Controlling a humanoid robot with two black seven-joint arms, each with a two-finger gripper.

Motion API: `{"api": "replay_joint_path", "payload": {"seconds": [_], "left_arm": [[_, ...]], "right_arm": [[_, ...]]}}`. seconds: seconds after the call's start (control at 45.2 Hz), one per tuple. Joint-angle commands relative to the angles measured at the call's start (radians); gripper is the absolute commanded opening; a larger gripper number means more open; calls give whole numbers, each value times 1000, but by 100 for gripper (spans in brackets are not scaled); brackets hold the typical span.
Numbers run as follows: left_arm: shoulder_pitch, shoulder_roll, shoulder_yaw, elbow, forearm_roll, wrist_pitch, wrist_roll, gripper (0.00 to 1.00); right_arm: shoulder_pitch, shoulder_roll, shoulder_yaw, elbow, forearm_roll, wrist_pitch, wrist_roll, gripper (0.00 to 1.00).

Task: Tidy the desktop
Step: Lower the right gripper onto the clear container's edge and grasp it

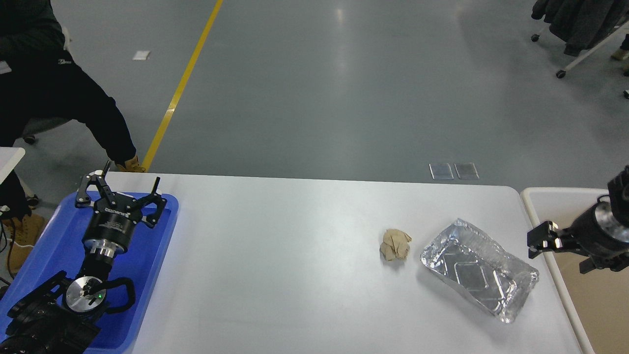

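Observation:
The white desktop [295, 255] carries a crumpled brown paper ball [394, 244] and a crushed silver foil tray [479, 269] at its right. My right gripper [561, 250] is open and empty. It hangs past the desktop's right edge over the beige bin [560, 191], clear of the foil tray. My left gripper [118, 189] is open and empty, pointing away from me above the far end of the blue plastic tray [147, 265] at the left.
The blue tray lies on the desktop's left end under my left arm. A seated person [59, 93] is beyond the far left corner. A wheeled coat rack [580, 24] stands at the far right on the grey floor.

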Motion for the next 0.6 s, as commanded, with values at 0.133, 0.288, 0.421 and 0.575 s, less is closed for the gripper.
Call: {"api": "replay_joint_path", "payload": {"seconds": [0.133,0.288,0.421,0.575], "left_arm": [[0,-1,-1,0,-1,0,0,99],[0,-1,-1,0,-1,0,0,99],[0,-1,-1,0,-1,0,0,99],[0,-1,-1,0,-1,0,0,99]], "right_arm": [[-219,108,56,-216,-24,-38,2,100],[-273,144,56,-248,-25,-60,2,100],[-294,174,59,-263,-21,-75,2,100],[-302,190,94,-262,-21,-78,0,100]]}}
